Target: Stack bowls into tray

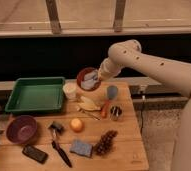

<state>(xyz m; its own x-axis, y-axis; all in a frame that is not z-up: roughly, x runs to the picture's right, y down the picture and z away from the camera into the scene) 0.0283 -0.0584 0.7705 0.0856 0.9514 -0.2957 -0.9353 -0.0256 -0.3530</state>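
The green tray (35, 95) lies at the table's back left and holds nothing. The larger dark purple bowl (22, 129) sits on the table in front of the tray, near the left edge. My gripper (98, 77) is shut on the rim of the smaller reddish-brown bowl (88, 79) with the pale inside. It holds the bowl tilted, above the table's back edge, to the right of the tray and above the cream cup (70, 90).
On the wooden table (124, 145) lie a banana (88, 104), an orange (77, 124), a pine cone (105, 143), a blue sponge (81, 148), a black brush (58, 142), a black phone-like slab (34, 153), a metal cup (116, 112) and a grey-blue cup (112, 92).
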